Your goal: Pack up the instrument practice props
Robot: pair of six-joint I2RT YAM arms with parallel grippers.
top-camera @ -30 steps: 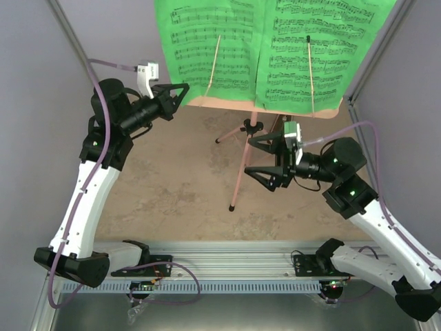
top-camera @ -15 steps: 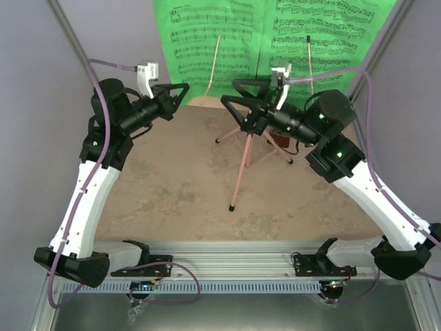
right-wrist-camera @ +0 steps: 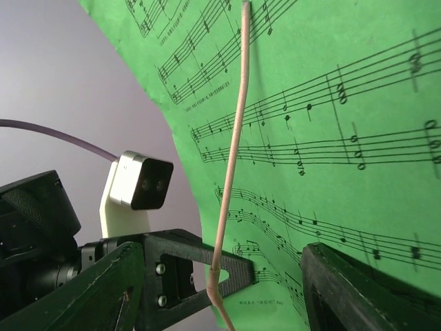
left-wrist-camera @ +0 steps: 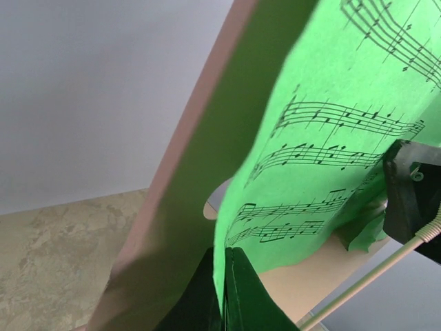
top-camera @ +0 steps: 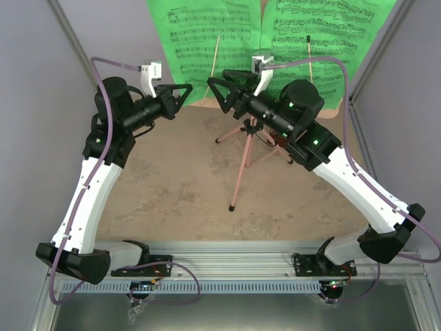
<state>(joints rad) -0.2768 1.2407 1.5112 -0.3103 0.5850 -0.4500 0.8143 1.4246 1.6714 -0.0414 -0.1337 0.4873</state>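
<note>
We see the music stand upright near the middle of the far edge of the worktop, its three legs spread on the surface; two green pages of printed music sit side by side on its desk, which leans back toward the far edge; a thin pink wire lies across the page on the left.

The left gripper is at that page's lower left corner, by the desk's left edge; in its wrist view the fingers are together with the page's edge pinched between them, and there the sheet stands a little away from the pink desk.

The right gripper hangs just to the right, in front of the lower part of the same page, with its jaws wide apart; its wrist view shows the wire running down between the two fingers, and we cannot tell whether it touches either; the two grippers are near each other but apart.
</note>
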